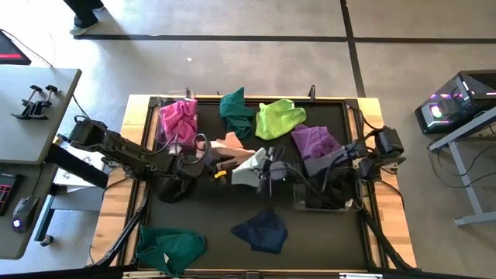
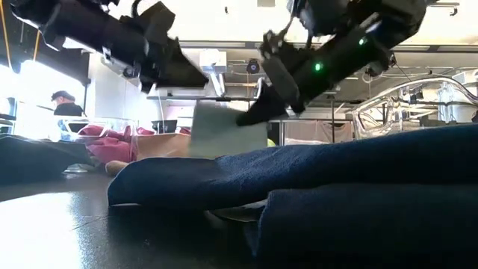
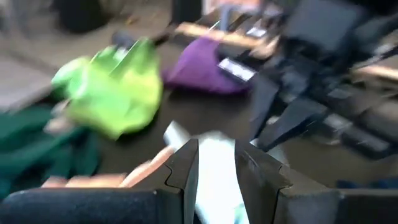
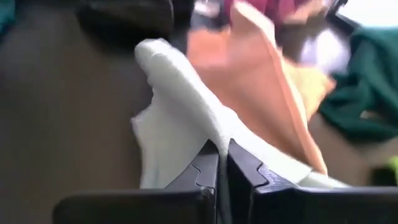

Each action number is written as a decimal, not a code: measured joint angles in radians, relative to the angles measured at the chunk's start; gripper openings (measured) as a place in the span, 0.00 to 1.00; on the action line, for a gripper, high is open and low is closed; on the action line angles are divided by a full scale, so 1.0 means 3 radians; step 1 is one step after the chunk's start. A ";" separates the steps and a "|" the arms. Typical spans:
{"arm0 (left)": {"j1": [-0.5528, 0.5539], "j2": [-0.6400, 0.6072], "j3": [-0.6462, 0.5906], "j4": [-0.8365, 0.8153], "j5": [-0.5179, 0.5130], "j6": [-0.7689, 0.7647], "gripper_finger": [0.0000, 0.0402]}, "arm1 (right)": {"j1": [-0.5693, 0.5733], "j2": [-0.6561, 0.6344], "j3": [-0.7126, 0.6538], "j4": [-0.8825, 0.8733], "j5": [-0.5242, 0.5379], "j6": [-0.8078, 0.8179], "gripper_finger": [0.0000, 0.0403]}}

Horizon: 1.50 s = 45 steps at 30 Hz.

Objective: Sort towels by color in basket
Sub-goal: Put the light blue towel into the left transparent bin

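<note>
A pale mint towel [image 1: 249, 164] hangs from my right gripper at the table's middle; in the low view the mint towel [image 2: 224, 131] is clear of the table. My left gripper [image 1: 231, 167] is open near its left part, my right gripper [image 1: 267, 167] shut on its right part. Lying around it are a peach towel [image 1: 229, 146], a magenta towel [image 1: 178, 120], a dark green towel [image 1: 236, 112], a lime towel [image 1: 279, 118], a purple towel [image 1: 314, 141], a navy towel [image 1: 262, 231] and a teal towel [image 1: 170, 246]. My left gripper [image 3: 216, 152] holds its two fingers apart near the mint towel, coming level from the table's left. The cloth runs on beyond the fingertips, off the table. My right gripper [image 4: 222, 146] pinches a raised fold of the mint towel [image 4: 214, 134] between its shut fingers, coming from the table's right. The towel spreads away from the fingertips, above the peach towel [image 4: 273, 74].
A wire basket [image 1: 163, 124] at the table's far left holds the magenta towel. Another basket [image 1: 325, 200] stands at the right, under my right arm. A black cloth [image 1: 174, 188] lies below my left arm. The navy towel [image 2: 314, 179] fills the low view's foreground.
</note>
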 joint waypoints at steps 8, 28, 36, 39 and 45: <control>-0.0588 -0.0003 0.0003 0.0924 0.0050 0.1437 0.22 | 0.0422 -0.0114 -0.0004 0.0272 0.0502 -0.0015 0.01; -0.0394 0.0672 0.0049 0.1225 -0.0039 0.1672 0.43 | 0.0489 -0.0099 -0.0004 0.0792 0.0473 -0.0246 0.01; -0.0211 0.0872 0.0072 0.1220 0.0489 0.1511 0.42 | 0.0489 -0.0099 -0.0004 0.0836 0.0469 -0.0247 0.01; -0.0136 0.0956 0.0099 0.1201 0.0405 0.1419 0.40 | 0.0487 -0.0099 -0.0004 0.0836 0.0404 -0.0247 0.01; -0.0104 0.1110 0.0109 0.1189 0.0402 0.1581 0.33 | 0.0489 -0.0099 -0.0004 0.0864 0.0310 -0.0352 0.01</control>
